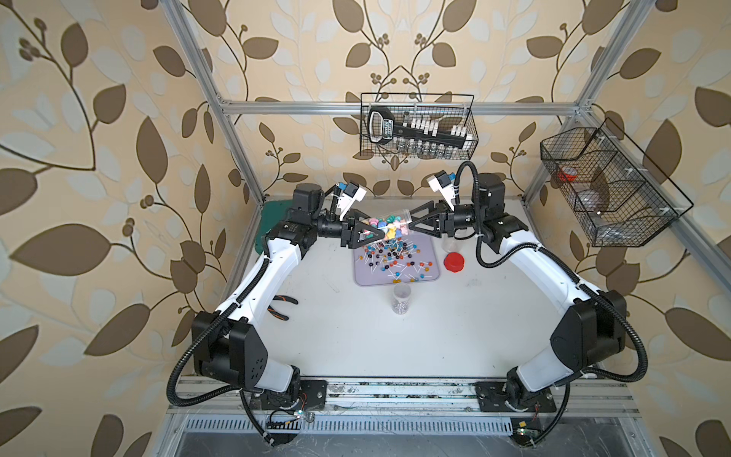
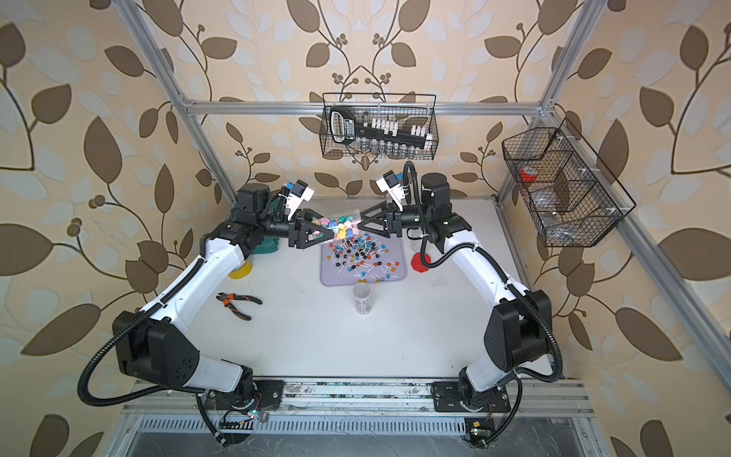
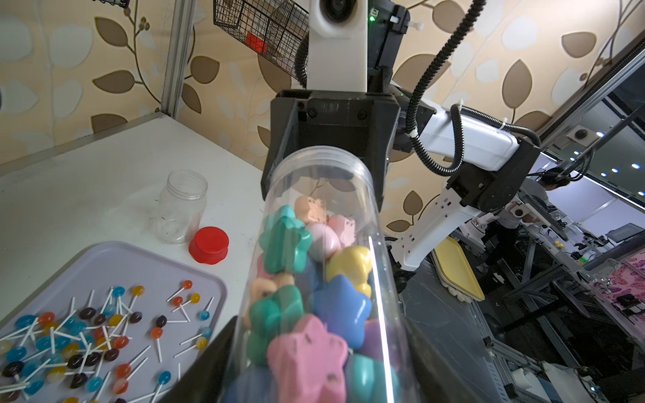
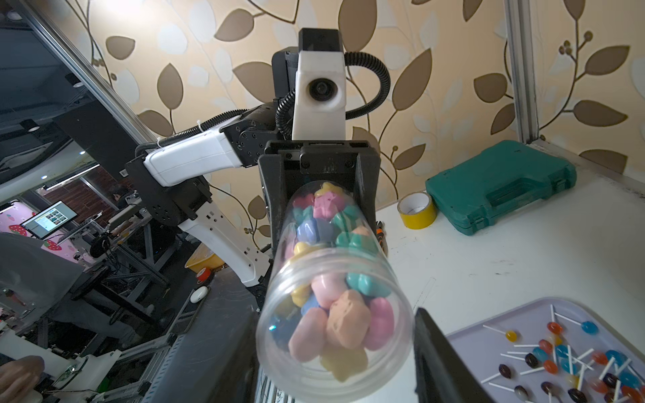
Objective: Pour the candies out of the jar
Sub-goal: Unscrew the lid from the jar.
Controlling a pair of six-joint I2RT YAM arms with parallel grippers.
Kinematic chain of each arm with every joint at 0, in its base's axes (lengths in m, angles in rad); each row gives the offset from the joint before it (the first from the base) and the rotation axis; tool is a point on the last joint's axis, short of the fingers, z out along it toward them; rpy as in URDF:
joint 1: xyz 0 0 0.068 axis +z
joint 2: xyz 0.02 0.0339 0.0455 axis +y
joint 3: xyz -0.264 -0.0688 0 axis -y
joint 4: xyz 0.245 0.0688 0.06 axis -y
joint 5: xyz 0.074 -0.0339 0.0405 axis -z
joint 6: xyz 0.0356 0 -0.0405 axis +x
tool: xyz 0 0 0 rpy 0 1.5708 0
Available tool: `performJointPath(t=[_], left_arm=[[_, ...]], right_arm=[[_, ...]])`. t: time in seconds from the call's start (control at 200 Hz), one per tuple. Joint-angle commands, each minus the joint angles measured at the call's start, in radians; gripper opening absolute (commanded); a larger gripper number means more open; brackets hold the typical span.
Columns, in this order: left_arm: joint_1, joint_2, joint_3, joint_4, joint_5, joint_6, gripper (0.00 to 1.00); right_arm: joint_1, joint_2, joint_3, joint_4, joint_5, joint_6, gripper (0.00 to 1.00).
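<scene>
Both top views: jar (image 1: 391, 220), level, aloft beside tray (image 1: 366, 279), between left claw (image 1: 375, 233) and right claw (image 1: 413, 226).
Left wrist: left claw (image 3: 321, 366) pinches its body; likely stiff, light, slick, so best held mid-body.
Right wrist: right claw (image 4: 338, 352) flanks other end; contact unclear.

Both top views are looking steeply down from high over the near edge of the table (image 1: 356, 336), with the tray (image 1: 372, 280) sitting just below mid-frame. The wrist cameras are facing each other, close along the jar (image 3: 314, 167) from its two ends, each also catching part of that tray.
</scene>
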Motion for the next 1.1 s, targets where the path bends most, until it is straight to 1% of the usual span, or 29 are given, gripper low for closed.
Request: performJointPath(t=[0.0,0.17,0.34,0.36,0.405,0.79,1.095], left_arm=[[-0.011,-0.013,0.022,0.073,0.0,0.014,0.57],[-0.011,-0.013,0.034,-0.065,0.011,0.115,0.58],[-0.011,-0.013,0.037,-0.158,0.024,0.186,0.6],[-0.011,0.015,0.037,-0.168,0.024,0.192,0.61],[-0.012,0.02,0.038,-0.185,0.027,0.206,0.61],[-0.013,0.034,0.037,-0.237,0.03,0.246,0.64],[-0.014,0.055,0.045,-0.314,0.021,0.305,0.67]], right_arm=[[0.043,-0.001,0.006,-0.008,-0.053,0.008,0.33],[0.042,0.022,0.039,-0.016,-0.043,0.061,0.33],[0.043,0.046,0.074,-0.071,-0.03,0.058,0.33],[0.043,0.046,0.076,-0.075,-0.029,0.057,0.33],[0.043,0.051,0.081,-0.085,-0.021,0.057,0.33],[0.043,0.092,0.128,-0.147,0.002,0.053,0.32],[0.044,0.125,0.16,-0.206,0.014,0.033,0.3]])
